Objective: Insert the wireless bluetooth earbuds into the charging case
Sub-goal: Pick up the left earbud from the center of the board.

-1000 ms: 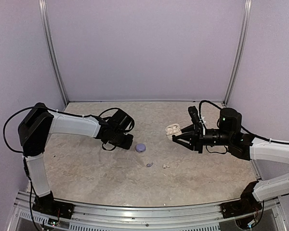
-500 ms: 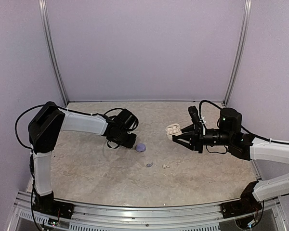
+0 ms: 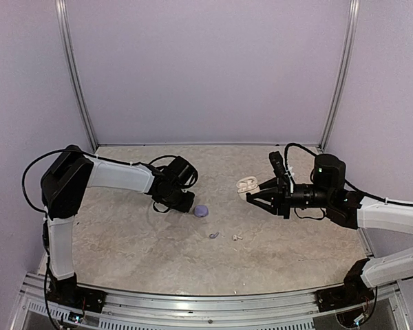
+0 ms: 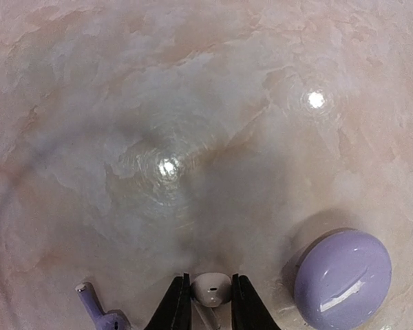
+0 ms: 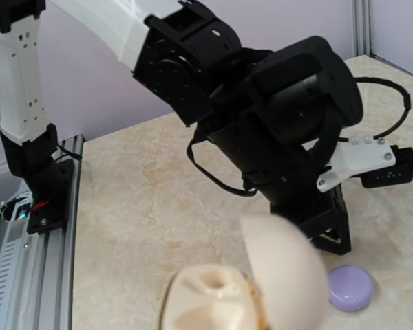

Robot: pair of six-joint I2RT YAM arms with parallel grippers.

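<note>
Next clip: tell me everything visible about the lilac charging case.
The lilac case is a smooth, glossy pebble of what looks like plastic, lid shut. It lies flat on the marbled table, just right of the left hand, apart from it. Nothing touches it; a soft shadow falls beside it.

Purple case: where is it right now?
Top view: the purple case lies closed on the table left of centre, just right of the left claw; the left wrist view shows it at lower right.
</note>
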